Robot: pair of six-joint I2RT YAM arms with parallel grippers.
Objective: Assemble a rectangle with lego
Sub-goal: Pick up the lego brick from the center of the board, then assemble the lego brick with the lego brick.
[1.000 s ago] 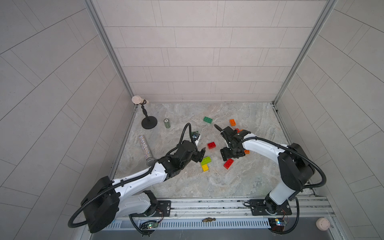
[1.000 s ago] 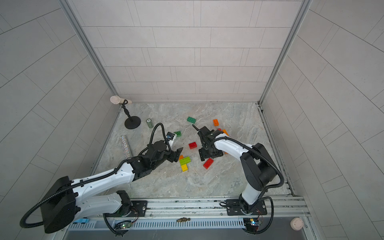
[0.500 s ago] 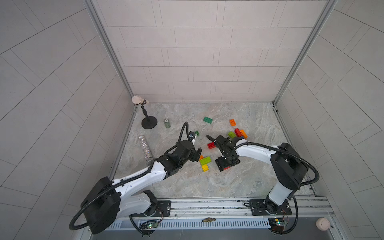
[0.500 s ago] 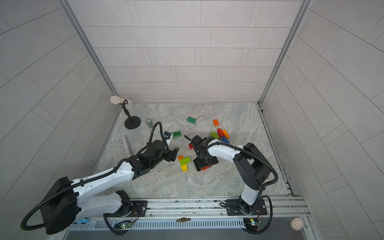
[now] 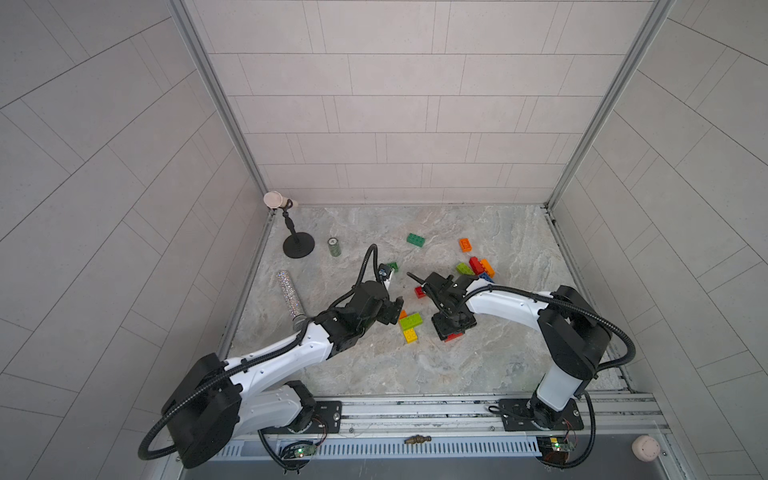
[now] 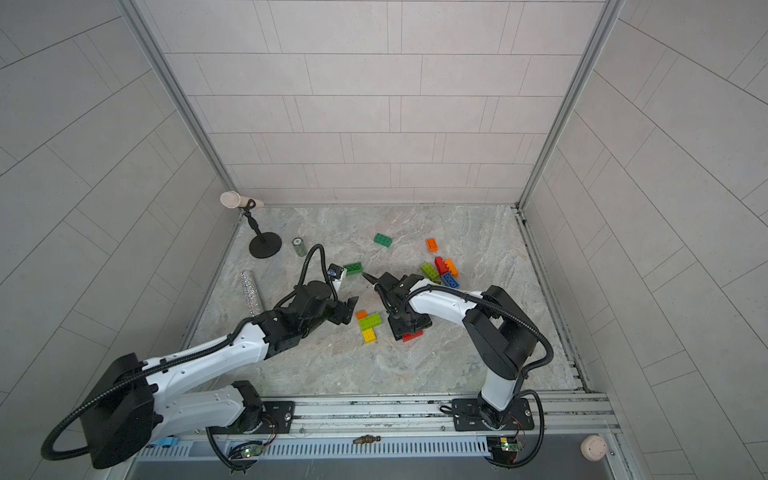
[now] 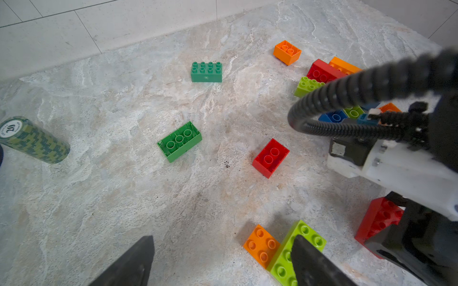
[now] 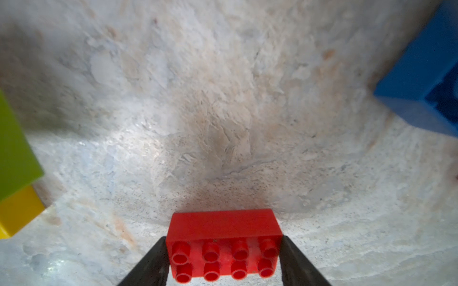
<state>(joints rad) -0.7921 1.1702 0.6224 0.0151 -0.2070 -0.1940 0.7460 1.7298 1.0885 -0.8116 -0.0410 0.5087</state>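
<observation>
The only writing I can make out is a "20" printed on the round end of the green patterned can [image 7: 32,141], far back on the left arm's side of the desk [image 5: 374,365]. The finer print around it is too small to read.

The right fingers [image 8: 153,262] pinch a red brick [image 8: 223,237] by its two short ends, studs up and low at the desk. It is just beside the lime brick [image 5: 410,321] and yellow brick [image 5: 411,336], which touch each other. A second ago that arm was back by the heap of bricks [image 5: 478,266] with its fingers wider. It has since come forward and closed in on the red brick, which lies about where it did. The heap, in red, orange, lime and blue, now shows uncovered.

The left fingers [image 7: 133,265] stand spread with nothing between them, one tip over the lime brick, next to an orange brick [image 7: 261,245]. That arm has hardly moved. Two dark green bricks [image 5: 415,240] lie apart farther back.
</observation>
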